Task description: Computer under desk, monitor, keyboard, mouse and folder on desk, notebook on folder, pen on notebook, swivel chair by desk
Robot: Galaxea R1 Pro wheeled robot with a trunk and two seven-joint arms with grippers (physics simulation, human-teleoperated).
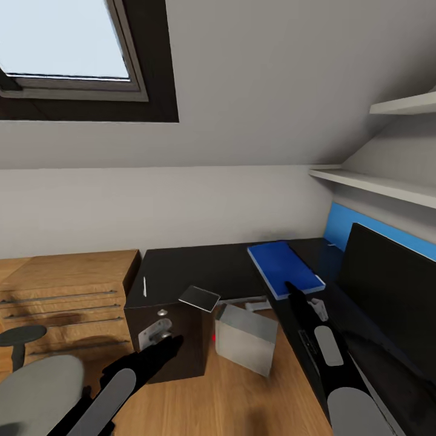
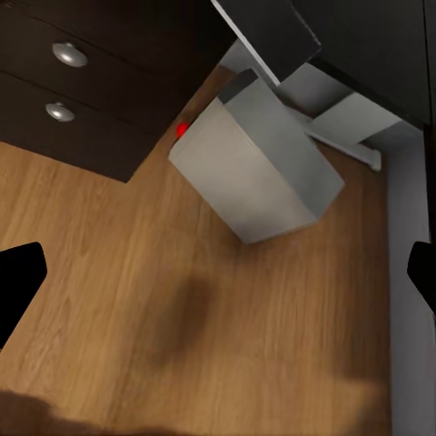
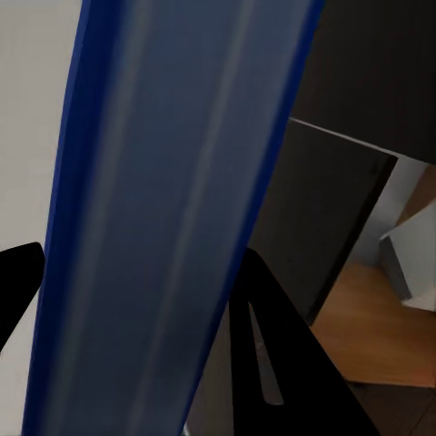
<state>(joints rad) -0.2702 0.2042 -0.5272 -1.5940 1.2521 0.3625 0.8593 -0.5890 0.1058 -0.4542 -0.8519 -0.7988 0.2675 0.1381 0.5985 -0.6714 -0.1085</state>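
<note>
Head view: my right end effector (image 1: 298,290) is clamped on the folder (image 1: 283,267), holding it flat over the bench (image 1: 200,266) near the monitor (image 1: 387,284), presumably for set-down; left end effector (image 1: 172,343) spread wide, idle.

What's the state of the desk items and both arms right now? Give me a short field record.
folder: over the desk top, beside the monitor
right gripper: jaws either side of the folder's edge; grip unconfirmed
left gripper: jaws open, above the floor
notebook: on the desk corner, overhanging
pen: on the desk, apart from the notebook
computer: on the floor by the desk
swivel chair: beside the left arm
</note>
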